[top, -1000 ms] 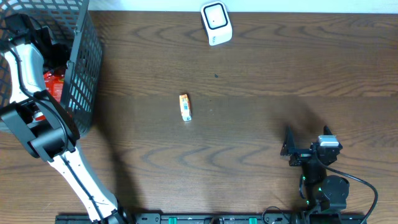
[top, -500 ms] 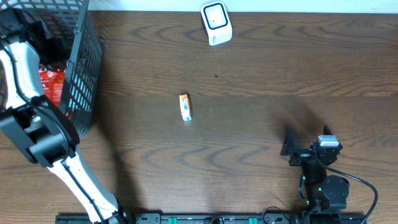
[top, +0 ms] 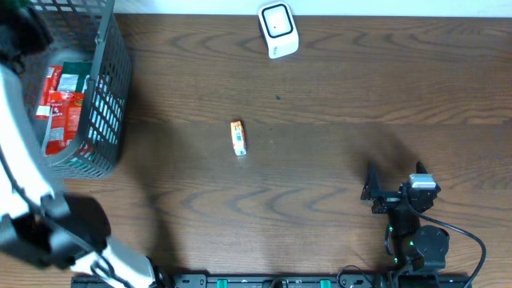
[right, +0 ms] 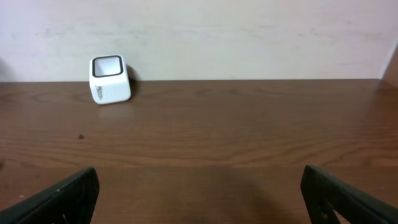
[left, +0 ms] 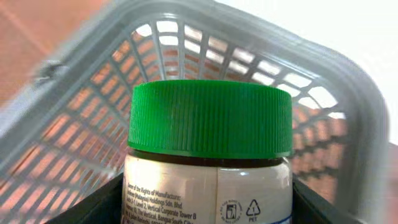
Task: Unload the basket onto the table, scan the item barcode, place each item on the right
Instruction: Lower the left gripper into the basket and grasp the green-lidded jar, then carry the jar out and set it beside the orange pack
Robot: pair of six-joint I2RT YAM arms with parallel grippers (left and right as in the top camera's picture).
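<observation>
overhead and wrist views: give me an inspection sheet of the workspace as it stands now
surface: dark wood-grain table, no spills seen
job's things: white scanner at the far edge, window up; jar with a green cap, label partly in view
clutter: small orange packet lying mid-table; grey mesh basket at far left, holding red packets
grippers: left gripper shut on the jar, with the basket behind it; right gripper open and empty, low over the near right of the table
cables: black cable looping beside the right arm's base
surroundings: pale wall behind the table
</observation>
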